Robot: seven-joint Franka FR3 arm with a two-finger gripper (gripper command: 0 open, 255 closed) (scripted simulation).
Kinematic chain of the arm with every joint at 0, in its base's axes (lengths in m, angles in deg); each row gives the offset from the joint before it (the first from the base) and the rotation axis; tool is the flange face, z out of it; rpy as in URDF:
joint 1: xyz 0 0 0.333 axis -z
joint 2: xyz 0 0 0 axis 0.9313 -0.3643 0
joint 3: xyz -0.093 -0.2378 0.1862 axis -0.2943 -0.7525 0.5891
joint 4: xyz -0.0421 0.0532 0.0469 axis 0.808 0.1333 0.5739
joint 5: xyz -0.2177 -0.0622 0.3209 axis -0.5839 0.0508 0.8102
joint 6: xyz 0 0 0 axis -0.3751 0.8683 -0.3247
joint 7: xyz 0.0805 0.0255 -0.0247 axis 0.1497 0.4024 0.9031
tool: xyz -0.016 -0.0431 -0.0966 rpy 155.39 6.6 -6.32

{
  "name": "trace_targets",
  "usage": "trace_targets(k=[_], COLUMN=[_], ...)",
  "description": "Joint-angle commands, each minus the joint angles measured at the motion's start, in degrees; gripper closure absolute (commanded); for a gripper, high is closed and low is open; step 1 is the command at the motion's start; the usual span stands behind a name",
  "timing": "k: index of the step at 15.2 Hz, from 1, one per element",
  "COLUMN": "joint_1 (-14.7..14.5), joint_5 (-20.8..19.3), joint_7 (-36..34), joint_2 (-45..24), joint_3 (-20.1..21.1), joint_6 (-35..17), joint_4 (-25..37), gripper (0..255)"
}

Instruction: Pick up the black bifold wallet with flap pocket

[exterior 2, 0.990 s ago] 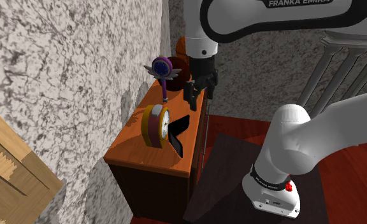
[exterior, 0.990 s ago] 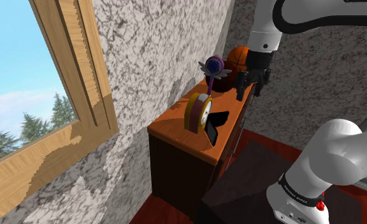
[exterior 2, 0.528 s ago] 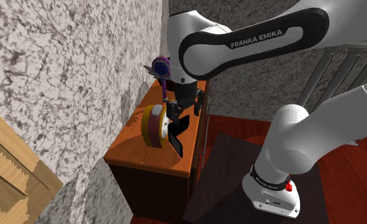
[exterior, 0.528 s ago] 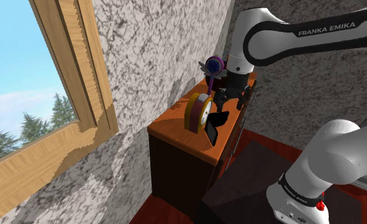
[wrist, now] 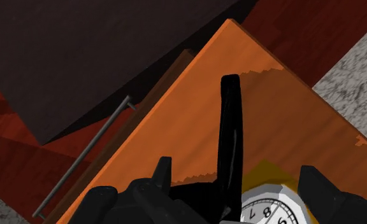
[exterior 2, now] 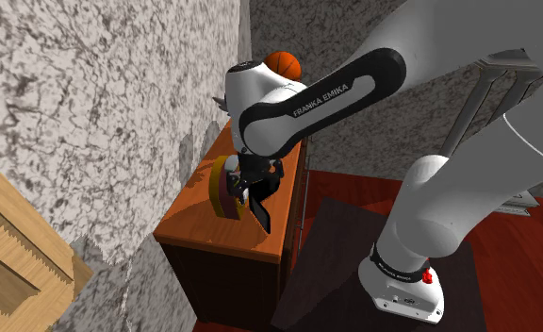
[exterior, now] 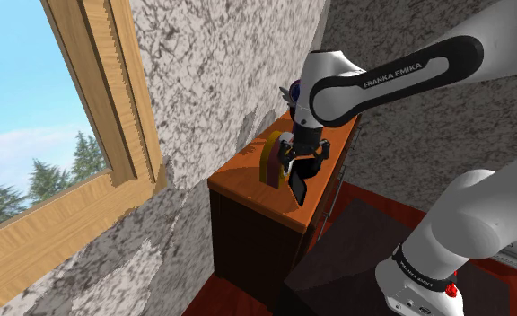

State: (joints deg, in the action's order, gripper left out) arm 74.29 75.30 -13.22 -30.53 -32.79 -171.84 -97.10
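Observation:
The black wallet (exterior: 299, 186) stands on edge at the near end of an orange-topped cabinet (exterior: 244, 177), right beside a yellow and maroon clock (exterior: 270, 158). My gripper (exterior: 299, 162) hangs just above both. In the second exterior view the gripper (exterior 2: 251, 185) is over the wallet (exterior 2: 263, 216) and clock (exterior 2: 224, 185). From the wrist, the wallet (wrist: 230, 137) is a thin upright black strip between my fingers, which stand apart and do not touch it. The gripper (wrist: 238, 181) is open, and the clock face (wrist: 265, 205) also lies between the fingertips.
A basketball (exterior 2: 283, 62) and a purple winged toy (exterior: 293, 90) sit at the cabinet's far end against the stone wall. A thin handle bar (wrist: 80, 167) runs along the cabinet front. A dark rug (exterior 2: 340, 245) covers the red floor below. A window (exterior: 59, 135) is in the shoulder view's left.
The arm swung from the cabinet's far end by the basketball to the near end and came down over the wallet and clock. The fingers stayed apart.

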Motion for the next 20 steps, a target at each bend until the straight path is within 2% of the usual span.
trace_targets(k=[1,6,8,9,18,20], joint_1=[0.2,0.4,0.4,0.4,0.4,0.4], joint_5=[-0.1,-0.1,-0.1,-0.1,-0.1,0.0], joint_7=[-0.6,-0.7,-0.7,-0.6,-0.7,-0.6], joint_2=[-1.3,-4.4,-4.4,-4.4,-4.4,-3.2], joint_3=[0.3,0.9,0.9,0.9,1.0,0.8], joint_6=[-2.3,-7.5,-7.5,-7.5,-7.5,-5.6], joint_4=[-0.8,-2.9,-2.9,-2.9,-2.9,-2.2], gripper=[0,0,0,255,255,255])
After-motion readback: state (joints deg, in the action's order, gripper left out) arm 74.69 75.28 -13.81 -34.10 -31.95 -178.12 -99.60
